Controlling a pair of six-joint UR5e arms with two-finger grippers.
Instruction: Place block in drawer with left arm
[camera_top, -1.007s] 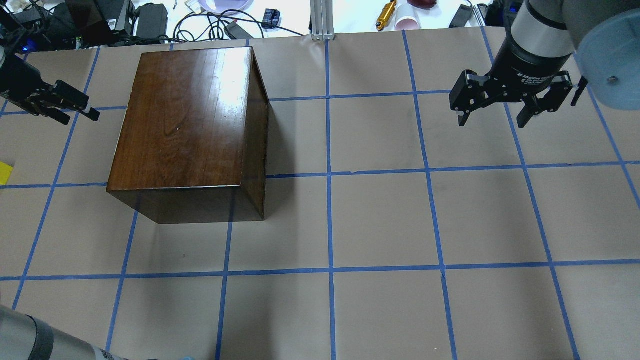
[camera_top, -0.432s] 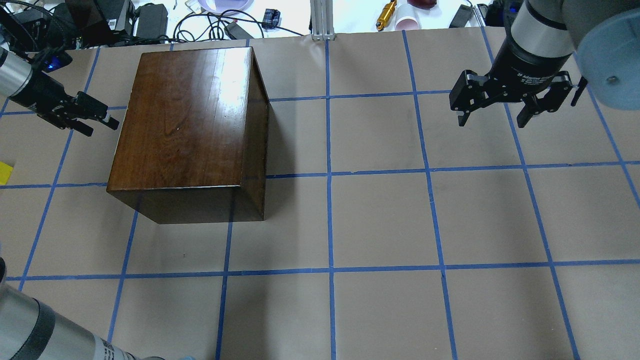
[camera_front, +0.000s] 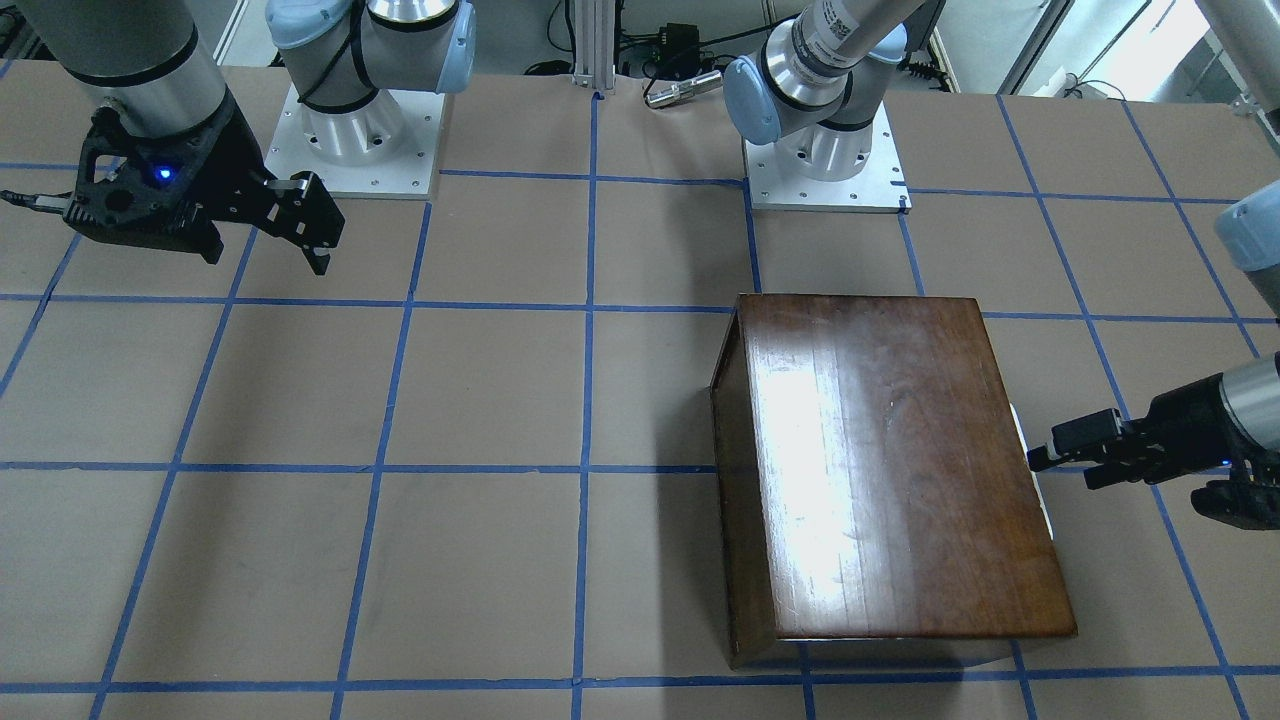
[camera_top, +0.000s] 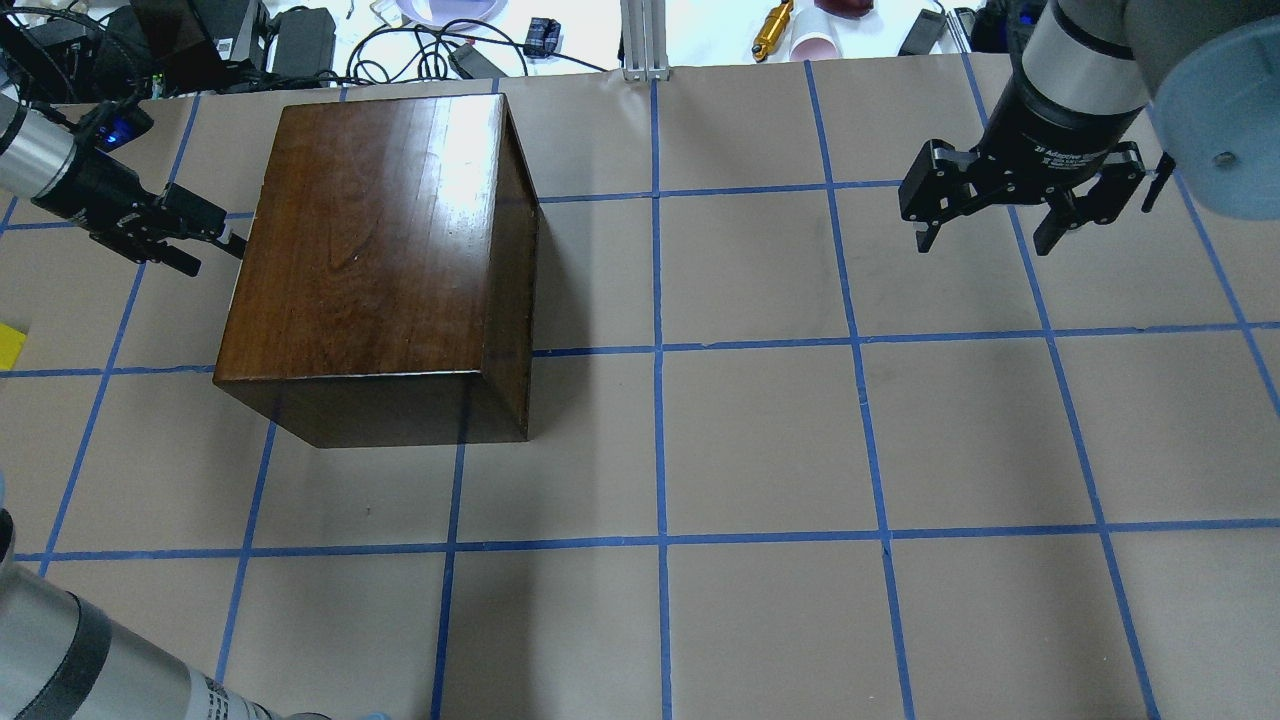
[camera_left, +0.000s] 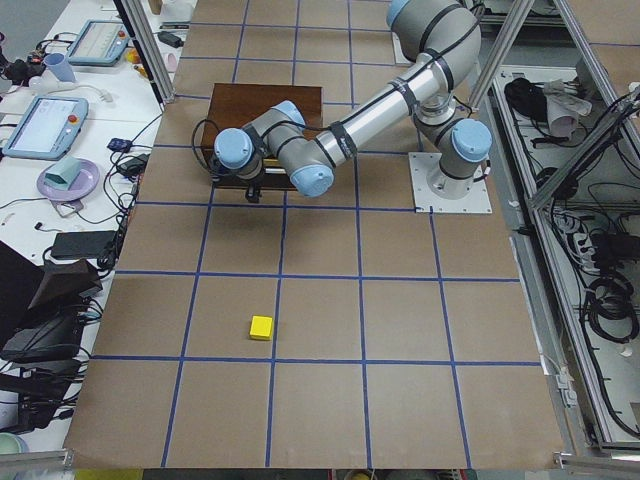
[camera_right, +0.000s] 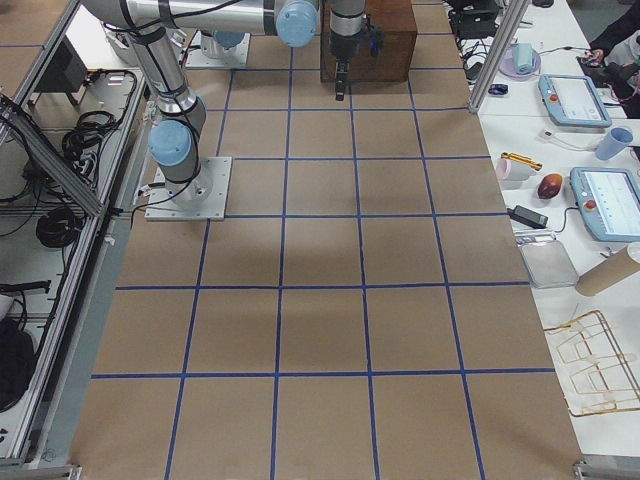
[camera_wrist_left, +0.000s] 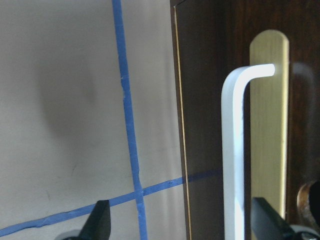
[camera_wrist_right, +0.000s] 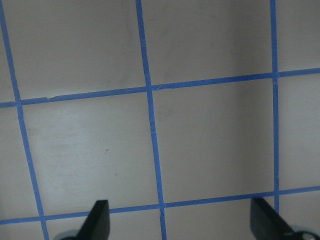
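One block (camera_left: 261, 327), one wooden box (camera_top: 370, 240) — left tool (camera_top: 213, 250), right tool (camera_top: 985, 243) both spread apart.

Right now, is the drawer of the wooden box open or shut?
Shut. The drawer front shows only its handle, and no tray sticks out of the box.
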